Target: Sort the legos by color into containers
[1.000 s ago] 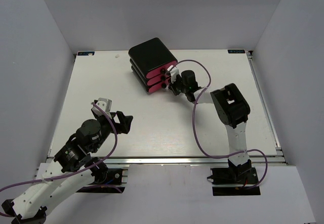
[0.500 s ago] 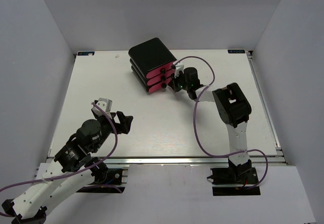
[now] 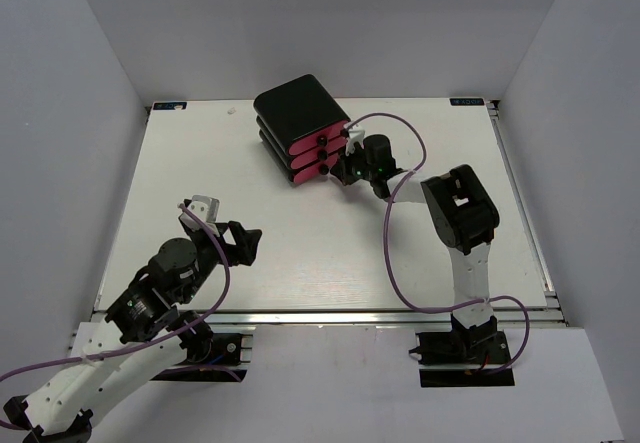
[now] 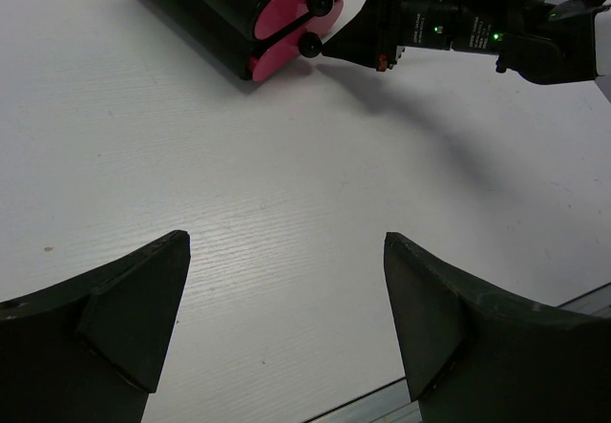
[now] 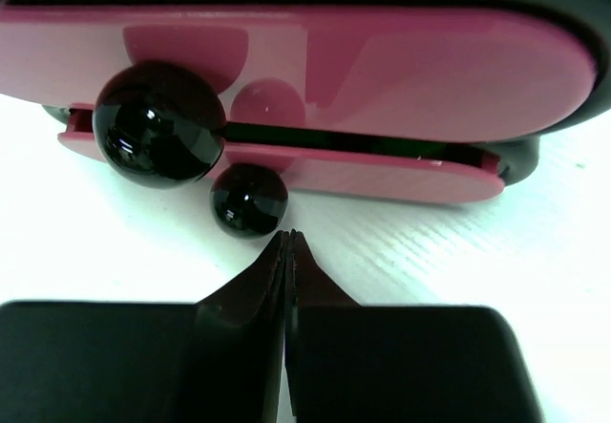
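The black cabinet (image 3: 293, 106) stands at the back middle of the table with three pink drawers (image 3: 312, 152) stacked in it. No legos show in any view. My right gripper (image 3: 342, 166) is shut and empty, its tips right at the drawer fronts. In the right wrist view its shut fingertips (image 5: 288, 240) sit just below the lowest drawer's small black knob (image 5: 249, 200); a bigger knob (image 5: 159, 137) is above left. The lowest drawer front (image 5: 382, 171) shows a thin dark gap above it. My left gripper (image 3: 243, 244) is open and empty above bare table (image 4: 286, 251).
In the left wrist view the cabinet (image 4: 200, 12) and the right gripper (image 4: 358, 41) lie far ahead. The table's near edge rail (image 4: 382, 399) runs just below the left fingers. Grey walls surround the table.
My right gripper has moved a little up and closer to the drawer fronts. The left arm has shifted only slightly.
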Motion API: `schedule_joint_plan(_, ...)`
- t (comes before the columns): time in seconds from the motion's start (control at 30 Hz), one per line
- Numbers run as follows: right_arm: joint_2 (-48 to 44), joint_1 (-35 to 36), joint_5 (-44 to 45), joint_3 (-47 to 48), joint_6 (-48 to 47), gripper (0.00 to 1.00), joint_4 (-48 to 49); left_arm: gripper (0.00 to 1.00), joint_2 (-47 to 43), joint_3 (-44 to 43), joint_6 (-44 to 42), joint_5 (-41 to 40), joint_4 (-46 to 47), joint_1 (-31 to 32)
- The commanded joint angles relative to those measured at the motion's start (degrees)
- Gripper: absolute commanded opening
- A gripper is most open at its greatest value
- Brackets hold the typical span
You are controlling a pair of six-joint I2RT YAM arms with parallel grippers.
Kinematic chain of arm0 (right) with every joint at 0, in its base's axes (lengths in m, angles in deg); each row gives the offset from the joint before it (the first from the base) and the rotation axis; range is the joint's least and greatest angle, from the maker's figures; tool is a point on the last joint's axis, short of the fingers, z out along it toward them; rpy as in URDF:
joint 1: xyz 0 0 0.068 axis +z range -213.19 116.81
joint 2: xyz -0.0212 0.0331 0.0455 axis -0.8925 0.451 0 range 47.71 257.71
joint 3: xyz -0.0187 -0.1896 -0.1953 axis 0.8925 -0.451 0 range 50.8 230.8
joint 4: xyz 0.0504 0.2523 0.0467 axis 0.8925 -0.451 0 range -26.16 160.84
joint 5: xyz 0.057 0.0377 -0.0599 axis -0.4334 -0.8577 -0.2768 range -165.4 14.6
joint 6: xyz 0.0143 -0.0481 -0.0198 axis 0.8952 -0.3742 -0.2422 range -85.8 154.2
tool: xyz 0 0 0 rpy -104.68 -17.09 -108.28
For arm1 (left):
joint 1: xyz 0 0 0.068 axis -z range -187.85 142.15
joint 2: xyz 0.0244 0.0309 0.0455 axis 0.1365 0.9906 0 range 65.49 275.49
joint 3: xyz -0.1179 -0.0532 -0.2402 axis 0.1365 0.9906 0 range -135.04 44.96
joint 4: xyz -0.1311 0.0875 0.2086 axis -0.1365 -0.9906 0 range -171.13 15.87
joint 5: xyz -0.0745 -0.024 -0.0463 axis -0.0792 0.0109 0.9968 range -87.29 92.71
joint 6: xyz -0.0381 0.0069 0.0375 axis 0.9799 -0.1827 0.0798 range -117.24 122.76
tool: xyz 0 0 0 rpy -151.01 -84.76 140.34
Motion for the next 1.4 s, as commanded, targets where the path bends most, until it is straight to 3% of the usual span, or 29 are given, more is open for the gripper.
schedule_joint_plan(0.0, -1.9, -0.1, -1.5, 1.6, 2.3, 0.00, -1.0, 0.92, -0.6, 0.0, -0.3, -0.4, 0.4, -0.2)
schedule_joint_plan(0.53, 1.8, 0.0, -3.8, 7.3, 8.3, 0.00, -2.8, 0.92, -0.2, 0.0, -0.5, -0.4, 0.5, -0.2)
schedule_joint_plan(0.73, 0.7, -0.2, -2.0, 5.5, 7.5, 0.00, -2.9, 0.92, -0.6, 0.0, -0.5, -0.6, 0.4, -0.2)
schedule_joint_plan(0.93, -5.8, -1.2, 1.6, -0.6, 3.1, 0.00, -3.3, 0.92, -1.5, 0.1, -0.5, -0.6, 0.6, -0.2)
schedule_joint_plan(1.2, -25.2, -2.9, -0.3, -15.2, -5.8, 0.00, -7.4, 0.95, -1.7, 0.5, -0.6, 0.0, 0.7, 0.3)
schedule_joint_plan(1.27, -30.9, -3.2, -3.7, -17.1, -7.8, 0.09, -11.6, 0.97, -1.2, 0.7, -0.5, 0.0, 0.8, 0.3)
schedule_joint_plan(1.3, -32.6, -3.3, -5.1, -17.0, -9.9, 0.24, -17.5, 0.98, -1.0, 0.7, -0.3, 0.0, 0.7, 0.3)
schedule_joint_plan(1.37, -36.6, -3.4, -9.2, -15.7, -11.8, 0.42, -24.4, 0.98, 0.0, 0.7, -0.3, 0.0, 0.7, 0.9)
